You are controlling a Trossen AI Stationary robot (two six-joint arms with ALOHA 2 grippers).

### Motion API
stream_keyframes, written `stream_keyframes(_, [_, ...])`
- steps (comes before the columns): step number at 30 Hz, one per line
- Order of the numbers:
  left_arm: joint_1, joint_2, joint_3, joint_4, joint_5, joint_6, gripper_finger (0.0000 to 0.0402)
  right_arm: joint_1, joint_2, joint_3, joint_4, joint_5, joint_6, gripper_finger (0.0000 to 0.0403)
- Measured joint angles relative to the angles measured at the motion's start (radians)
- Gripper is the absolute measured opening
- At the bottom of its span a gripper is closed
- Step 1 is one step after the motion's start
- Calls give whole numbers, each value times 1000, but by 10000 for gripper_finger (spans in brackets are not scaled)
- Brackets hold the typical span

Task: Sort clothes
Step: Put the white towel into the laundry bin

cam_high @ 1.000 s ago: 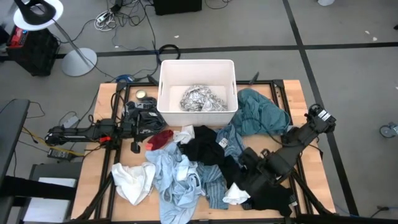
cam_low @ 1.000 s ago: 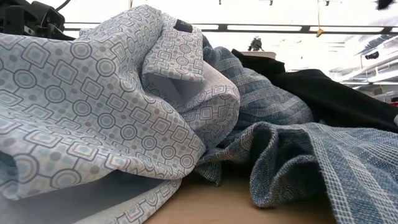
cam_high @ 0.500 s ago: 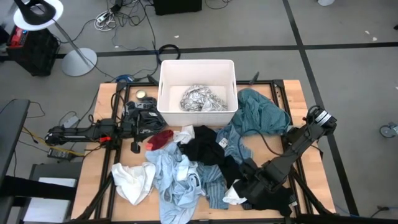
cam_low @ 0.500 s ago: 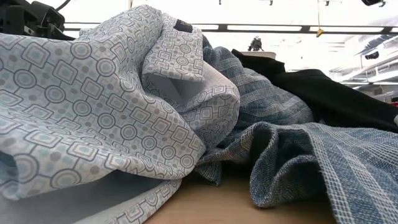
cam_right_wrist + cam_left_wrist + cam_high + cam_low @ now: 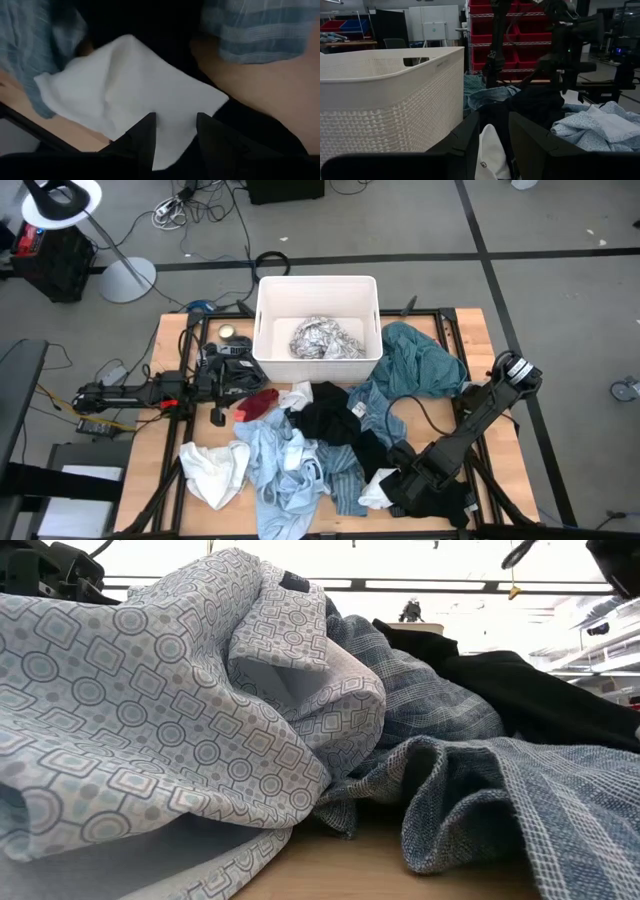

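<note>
Now, right end effector (image 5: 172,135) spread over white cloth (image 5: 130,95), coming down to it, left end effector (image 5: 490,135) spread beside white bin (image 5: 395,90).

Clothes (image 5: 300,450) crowd the table's middle; bare wood (image 5: 175,350) flanks the bin (image 5: 318,288).

This is a robotics lab or workshop set in a warehouse-like hall. The wooden table (image 5: 170,350) stands on a grey concrete floor (image 5: 560,290) marked with dark tape lines, with loose cables (image 5: 190,205) and a lamp stand (image 5: 125,275) on the far left. Beyond the table stand red storage shelves (image 5: 520,35), white cabinets (image 5: 437,25) and other rigs, under long ceiling lights (image 5: 430,584).
</note>
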Motion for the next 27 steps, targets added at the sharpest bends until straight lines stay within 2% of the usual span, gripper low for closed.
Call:
stream_keyframes(5, [0,0,0,0,0,0,113,0,0,-63,128,-16,-8,141])
stream_keyframes(8, [0,0,0,0,0,0,113,0,0,-88,163,-17,-8,127])
stream_keyframes(10, [0,0,0,0,0,0,113,0,0,-105,185,-17,-20,101])
stream_keyframes(14, [0,0,0,0,0,0,113,0,0,-118,216,-11,-81,17])
stream_keyframes(18, [0,0,0,0,0,0,113,-5,0,-117,215,1,-86,6])
stream_keyframes(22, [0,0,0,0,0,0,113,-13,0,-81,150,13,-94,3])
stream_keyframes(27, [0,0,0,0,0,0,113,-27,0,22,-22,40,-133,1])
